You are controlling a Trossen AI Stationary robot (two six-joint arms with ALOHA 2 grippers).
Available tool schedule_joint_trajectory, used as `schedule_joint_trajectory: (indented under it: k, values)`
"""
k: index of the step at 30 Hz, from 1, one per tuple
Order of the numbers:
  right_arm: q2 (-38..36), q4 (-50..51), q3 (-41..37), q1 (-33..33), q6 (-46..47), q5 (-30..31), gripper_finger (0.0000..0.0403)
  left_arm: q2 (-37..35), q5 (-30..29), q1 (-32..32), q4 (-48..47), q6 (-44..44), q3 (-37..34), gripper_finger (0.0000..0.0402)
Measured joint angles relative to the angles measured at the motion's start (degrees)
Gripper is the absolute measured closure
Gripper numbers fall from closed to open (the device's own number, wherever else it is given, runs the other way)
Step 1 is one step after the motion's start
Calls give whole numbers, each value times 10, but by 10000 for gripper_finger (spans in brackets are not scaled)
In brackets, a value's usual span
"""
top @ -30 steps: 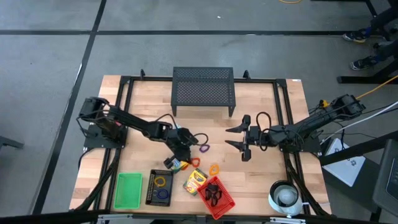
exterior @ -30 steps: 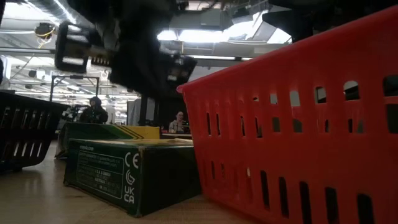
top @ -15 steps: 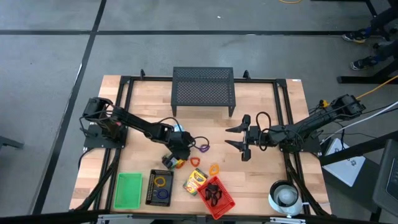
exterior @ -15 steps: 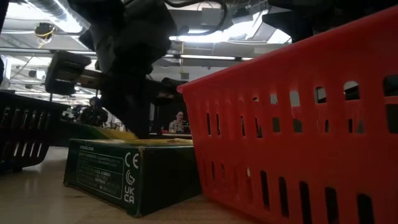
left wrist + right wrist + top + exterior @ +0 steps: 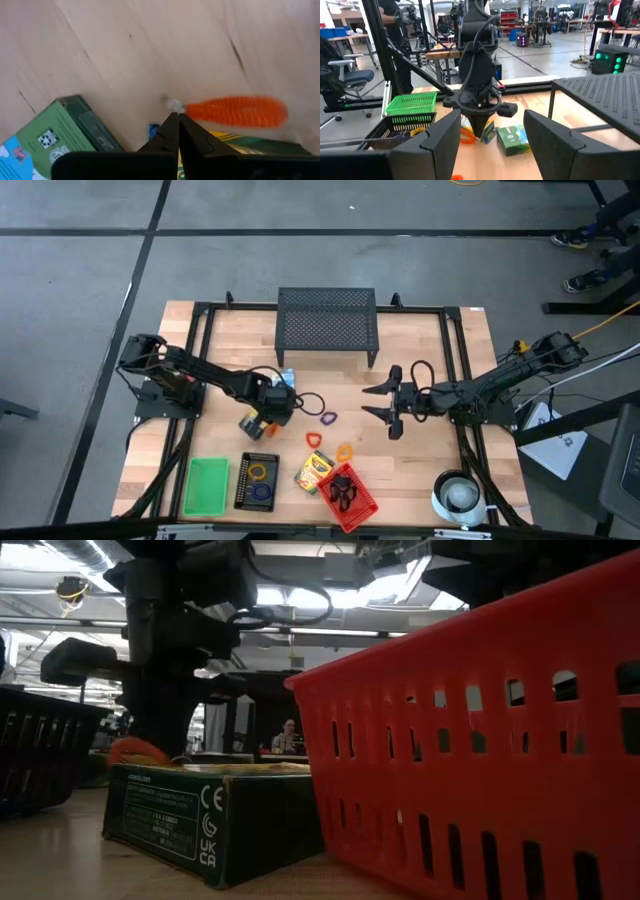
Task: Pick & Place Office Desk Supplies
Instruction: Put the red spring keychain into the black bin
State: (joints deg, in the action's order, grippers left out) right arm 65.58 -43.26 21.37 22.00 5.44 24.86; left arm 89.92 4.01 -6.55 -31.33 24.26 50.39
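Black clips (image 5: 342, 491) in red basket (image 5: 363, 505)

Both arms are black all over, built of slim tubes joined by chunky, rounded joints. The left arm (image 5: 200, 375) carries a thin black cable that loops loose near the wrist, just short of the mesh stand (image 5: 327, 323). The right arm (image 5: 490, 385) has a similar black cable arching above its wrist. The right gripper (image 5: 384, 402) ends in two broad, flat, dark fingers (image 5: 436, 142). The left gripper (image 5: 176, 131) has narrow black fingers tapering to a fine point.
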Motion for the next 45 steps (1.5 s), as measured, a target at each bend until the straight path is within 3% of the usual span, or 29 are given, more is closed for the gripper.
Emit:
schedule_joint_trajectory:
  k: [13, 21, 35, 39, 45]
  values:
    - [0, 1, 0, 0, 0, -3, 184, -20, -6, -1, 45, 1, 0, 400]
    - [0, 1, 0, 0, -3, -3, 184, -27, -6, -25, 85, 69, 1, 394]
    - [0, 5, 0, 0, 1, -4, 184, -8, -71, -40, 91, 181, 2, 263]
    - [0, 6, 0, 0, 1, -4, 184, -8, -58, -40, 86, 196, 2, 250]
    - [0, 7, 0, 0, 1, -4, 184, 0, -18, -40, 103, 203, 1, 262]
